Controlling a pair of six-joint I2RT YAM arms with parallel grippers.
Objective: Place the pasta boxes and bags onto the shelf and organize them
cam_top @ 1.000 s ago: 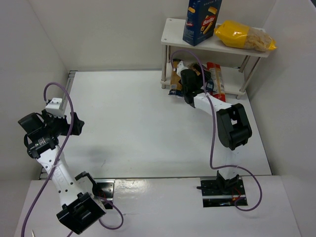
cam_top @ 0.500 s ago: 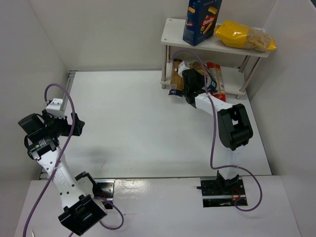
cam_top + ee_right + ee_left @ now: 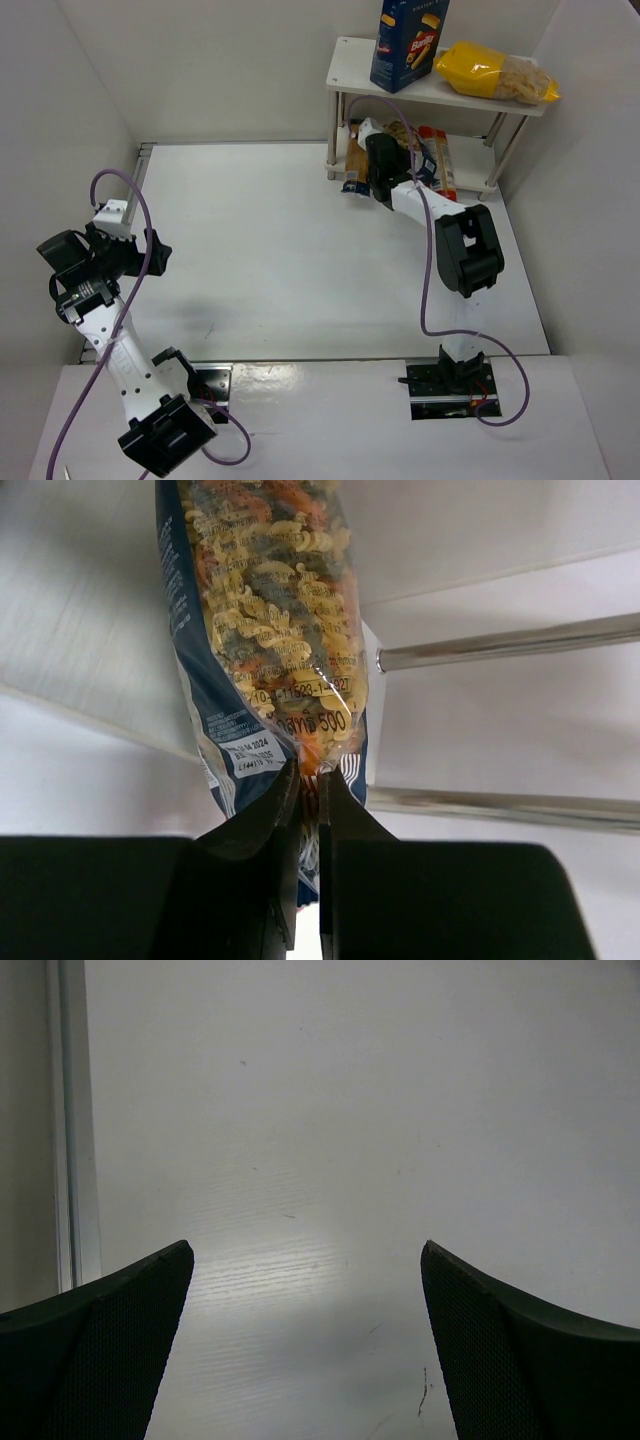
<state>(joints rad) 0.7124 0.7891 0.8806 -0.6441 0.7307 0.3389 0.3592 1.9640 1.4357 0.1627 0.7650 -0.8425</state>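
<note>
while left end effector [image 3: 305, 1250] gapes wide, right end effector [image 3: 308, 776] pinches the bag [image 3: 270, 610] at the shelf [image 3: 352, 62] edge.

Bright, even overhead light is washing the white table [image 3: 300, 250], leaving a soft shadow beside the left arm [image 3: 108, 335]. A glare patch is glowing between the left gripper [image 3: 305, 1255] and its dark fingers [image 3: 90, 1360] (blurring slightly); the pasta bag [image 3: 270, 610] is showing sharp
</note>
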